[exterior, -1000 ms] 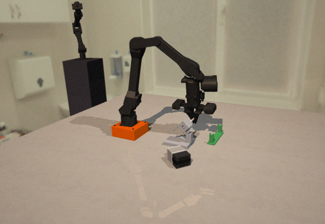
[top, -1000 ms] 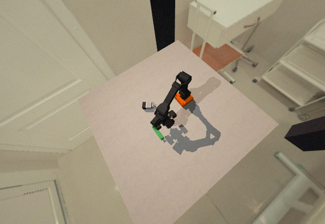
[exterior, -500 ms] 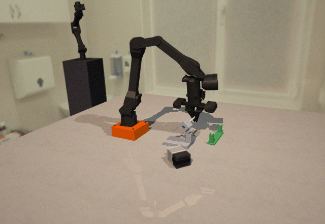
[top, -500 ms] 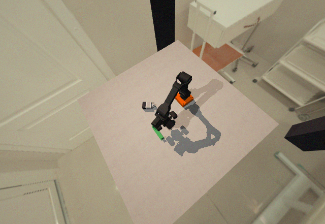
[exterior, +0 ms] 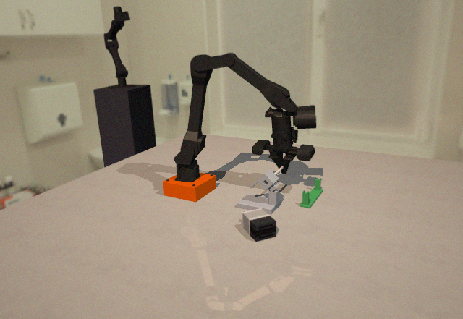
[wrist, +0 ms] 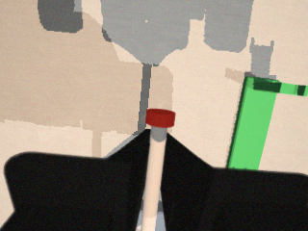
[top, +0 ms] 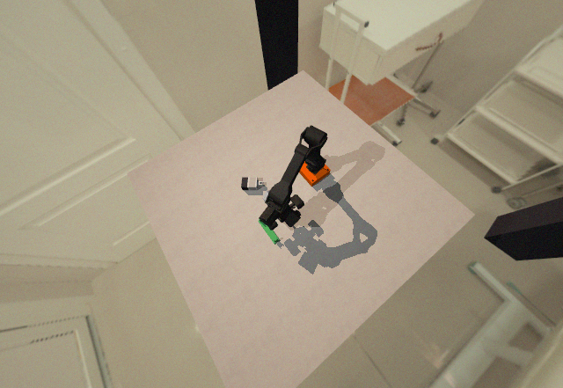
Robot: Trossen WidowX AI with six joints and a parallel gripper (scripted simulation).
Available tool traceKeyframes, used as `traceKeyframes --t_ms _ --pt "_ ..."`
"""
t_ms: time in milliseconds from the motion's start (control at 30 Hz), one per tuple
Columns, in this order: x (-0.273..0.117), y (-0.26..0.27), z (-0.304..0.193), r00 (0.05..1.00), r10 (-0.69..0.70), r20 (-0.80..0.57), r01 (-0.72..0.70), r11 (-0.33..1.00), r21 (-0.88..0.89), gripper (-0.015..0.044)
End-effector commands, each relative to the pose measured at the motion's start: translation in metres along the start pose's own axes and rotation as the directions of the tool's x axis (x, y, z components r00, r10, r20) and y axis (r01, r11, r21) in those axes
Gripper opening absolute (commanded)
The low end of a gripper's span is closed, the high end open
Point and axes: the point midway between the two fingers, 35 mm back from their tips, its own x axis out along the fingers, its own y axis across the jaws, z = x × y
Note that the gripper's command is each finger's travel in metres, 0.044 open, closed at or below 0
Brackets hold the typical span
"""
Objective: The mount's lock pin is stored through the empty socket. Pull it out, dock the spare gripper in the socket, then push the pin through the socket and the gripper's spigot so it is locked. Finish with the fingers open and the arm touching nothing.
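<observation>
My gripper [exterior: 285, 171] [wrist: 154, 136] is shut on the lock pin; its fingertips are hidden in the top view. The lock pin [exterior: 278, 170] [wrist: 153, 180] has a pale shaft and a red head, which shows just past the fingertips in the wrist view. The shaft slants from the fingertips down to the upper side of the tilted grey socket [exterior: 268, 181]. Whether its far end is inside the socket is hidden. The mount's base [exterior: 255, 204] lies flat under the socket. The spare gripper [top: 249, 183] [exterior: 262, 228], a white and black block, lies apart from the mount.
A green holder [top: 268, 231] [exterior: 313, 197] [wrist: 254, 125] with two uprights stands beside the mount, near my gripper. The arm's orange base [top: 314, 174] [exterior: 189, 190] is on the other side of the mount. Dark pillars stand beyond the table.
</observation>
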Motion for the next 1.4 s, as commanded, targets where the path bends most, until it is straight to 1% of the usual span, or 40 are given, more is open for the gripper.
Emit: traceKeyframes --t_ms 0,1367 --pt "0.000 0.000 0.004 1.000 0.000 -0.003 0.000 1.000 0.000 0.0000" --pt "0.000 0.000 0.037 1.000 0.009 -0.009 -0.009 1.000 0.001 0.0000"
